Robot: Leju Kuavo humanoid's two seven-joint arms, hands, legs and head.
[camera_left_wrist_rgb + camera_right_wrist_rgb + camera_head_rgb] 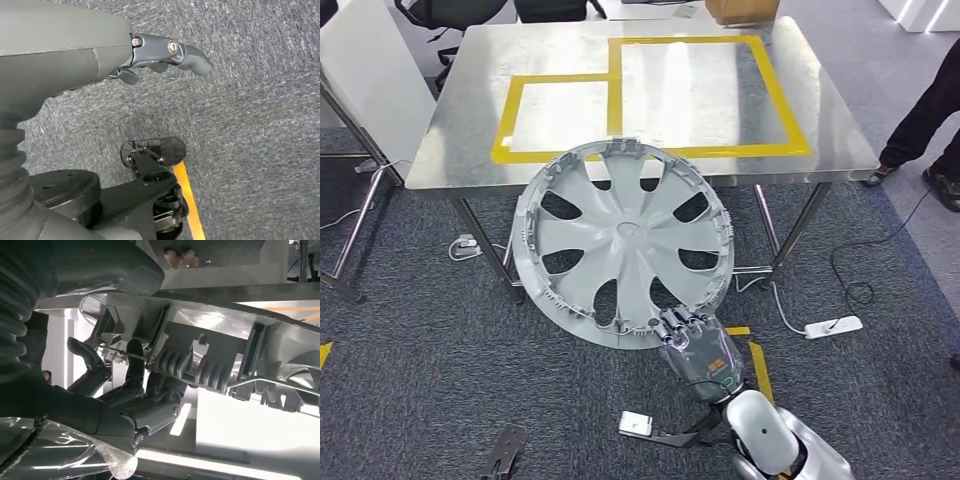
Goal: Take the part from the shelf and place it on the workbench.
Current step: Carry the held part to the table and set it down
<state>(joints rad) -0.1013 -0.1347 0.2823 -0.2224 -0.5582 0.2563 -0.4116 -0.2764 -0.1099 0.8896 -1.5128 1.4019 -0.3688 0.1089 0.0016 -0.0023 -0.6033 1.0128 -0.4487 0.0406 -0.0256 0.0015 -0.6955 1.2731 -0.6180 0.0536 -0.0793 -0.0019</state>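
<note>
Bare steel tabletop [456,140] marked with two adjoining yellow tape rectangles [614,100]. Grey carpet floor [418,380] below, carrying a white power strip [833,326], cables and yellow tape marks [760,368].

Right hand [695,342] grips hubcap [622,240] rim — before workbench [456,130].

A lab or workshop; steel workbench [456,150] taped yellow; grey carpet [410,380]; trailing power strip [833,326].

Brushed steel workbench [456,150], plastic hubcap [622,240] (matt)
</note>
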